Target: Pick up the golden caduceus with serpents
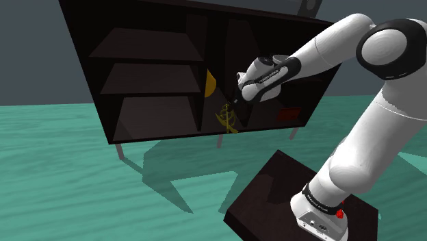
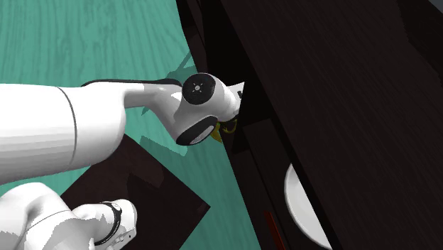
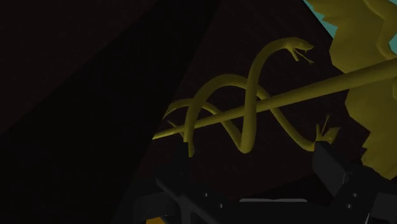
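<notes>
At the dark cabinet (image 1: 150,75), our gripper (image 3: 249,164) hangs, jaws apart, before the golden caduceus (image 3: 245,113); we judge closing squarely across its thin staff safest.

The golden caduceus (image 1: 228,118), a slim staff with two open-mouthed serpents twined around it and wings at one end, lies flat in the dark shelf unit's (image 1: 147,118) bottom compartment, just beside the upright divider (image 1: 203,113).
</notes>
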